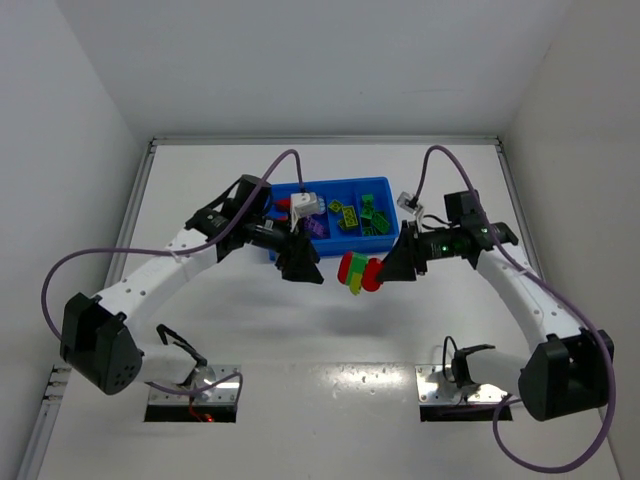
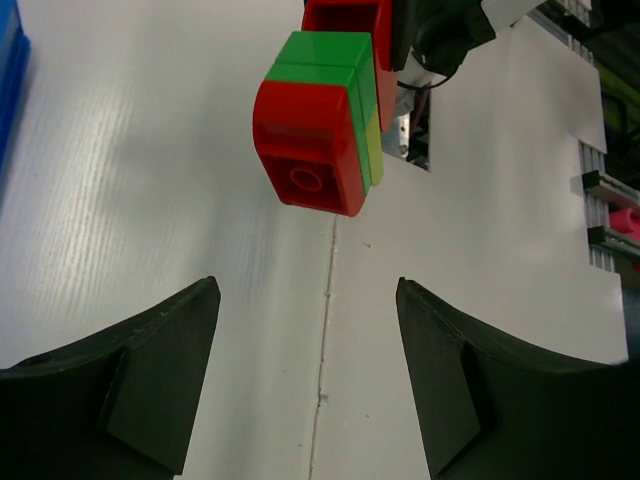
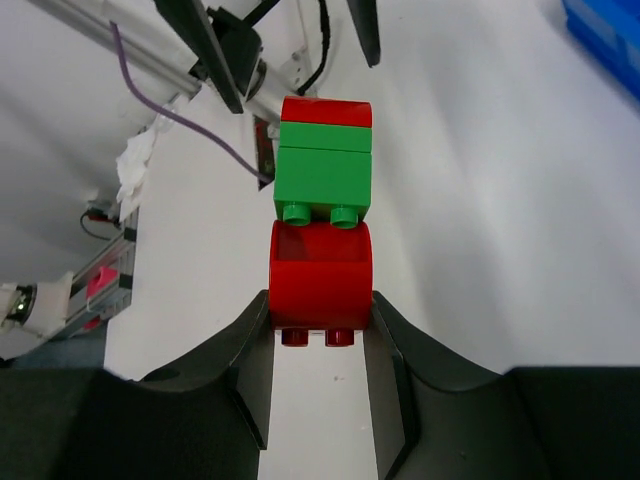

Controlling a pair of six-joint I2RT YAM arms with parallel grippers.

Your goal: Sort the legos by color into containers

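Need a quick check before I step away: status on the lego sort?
Right gripper shut on red-green lego cluster, near side of blue tray. Left gripper open, facing the cluster. Nothing else between them.

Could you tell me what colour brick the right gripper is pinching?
Red: a rounded red plastic brick, clearest in right wrist view.
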